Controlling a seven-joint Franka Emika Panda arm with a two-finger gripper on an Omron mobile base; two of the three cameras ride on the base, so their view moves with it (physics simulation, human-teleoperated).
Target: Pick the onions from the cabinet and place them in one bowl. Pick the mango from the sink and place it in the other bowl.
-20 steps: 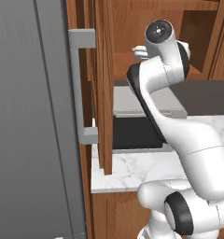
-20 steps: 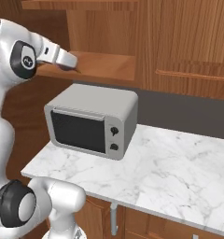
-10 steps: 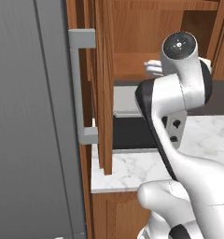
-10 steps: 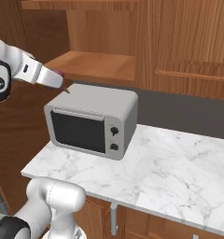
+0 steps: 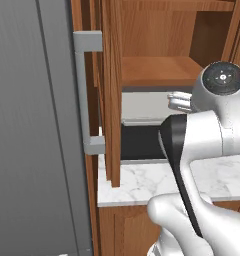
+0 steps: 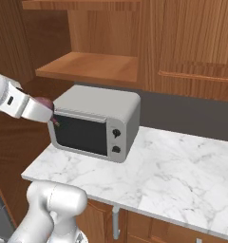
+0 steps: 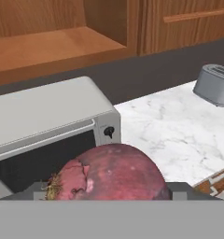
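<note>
The end effector [image 6: 50,114] grips a reddish-purple onion [image 7: 111,172] beside the toaster oven [image 6: 94,121]. It looks firm, light and papery-slick (best held across its widest middle).

Grey boxy toaster oven [image 6: 94,121] blocks path just ahead; white marble counter [image 6: 182,163] open to its right.

Home kitchen, wooden cabinets [image 6: 182,42], marble counter [image 6: 182,166], toaster oven [image 6: 94,123], toaster [image 7: 216,85]
</note>
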